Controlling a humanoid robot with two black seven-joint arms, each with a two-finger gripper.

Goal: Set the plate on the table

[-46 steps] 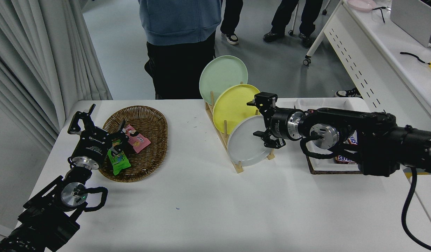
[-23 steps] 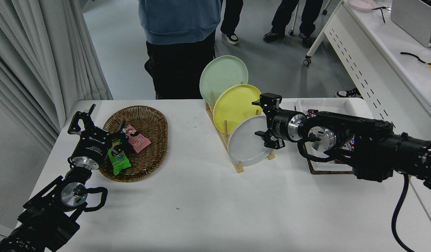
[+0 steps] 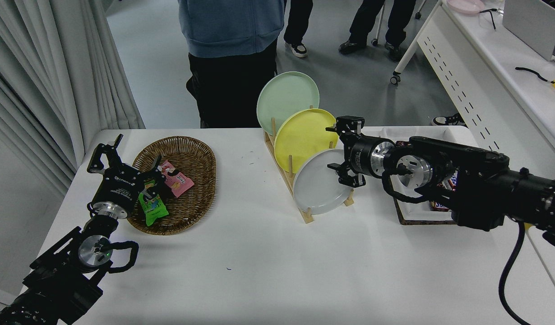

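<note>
The light grey plate stands on edge in the front slot of a wooden rack on the white table. My right gripper is open at the plate's upper right rim, one finger above near the yellow plate and one in front of the grey plate's right edge. I cannot tell whether it touches the plate. My left gripper is open and parked at the lower left, beside the basket.
A yellow plate and a pale green plate stand behind in the rack. A wicker basket holds snack packs. A white tray with candy bars lies under my right arm. A person stands at the far edge.
My right gripper has shifted a little to the right and toward the far side, staying open at the grey plate's rim. The plate and the left arm have not moved.
</note>
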